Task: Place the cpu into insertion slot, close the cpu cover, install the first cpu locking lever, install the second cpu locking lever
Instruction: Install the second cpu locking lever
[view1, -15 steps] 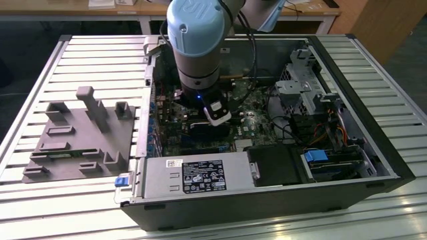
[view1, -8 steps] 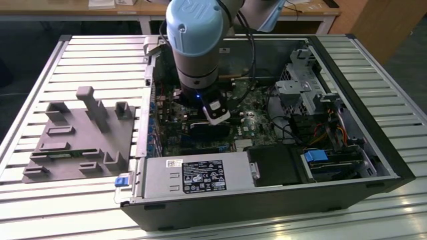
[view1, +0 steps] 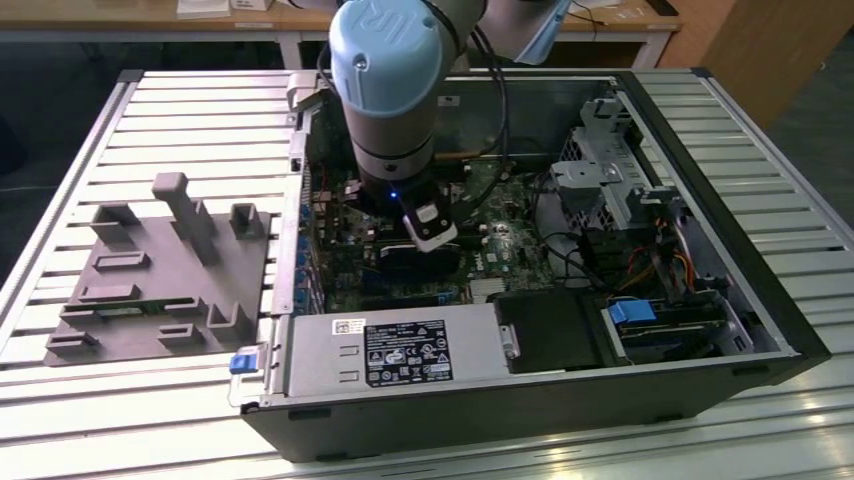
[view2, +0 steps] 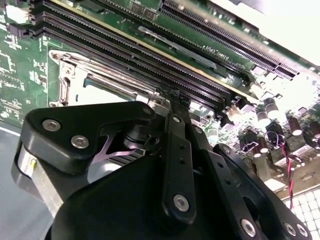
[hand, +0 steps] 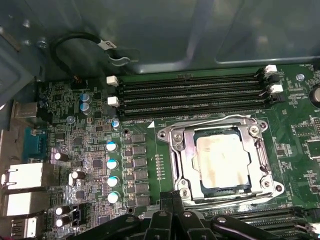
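I am holding the arm low inside the open computer case (view1: 747, 330), the gripper (hand: 172, 197) hovering just beside the insertion slot (hand: 176, 150), at the slot edge facing away from the upper memory slots (hand: 190, 92); in both wrist views the two fingers (view2: 176, 112) are pressed together at their tips with nothing between them, so I am reading the claw as clenched and empty; the cpu (hand: 222, 160) is sitting inside the slot, its silvery-tan top showing through the window of the cpu cover (hand: 260, 150), which is lying down flat over it; so placing and closing are looking done, and I am judging the step in hand to be a locking lever; I cannot make out clearly whether either lever is already hooked; a thin metal bar is running along the slot rim nearest the fingertips; to do this well I am thinking of keeping the tips pinched as a single narrow pusher, bearing on the lever alone and not on the cover, sweeping it down and sideways under its catch, slowly, staying clear of the capacitors (hand: 112, 170) beside the slot.
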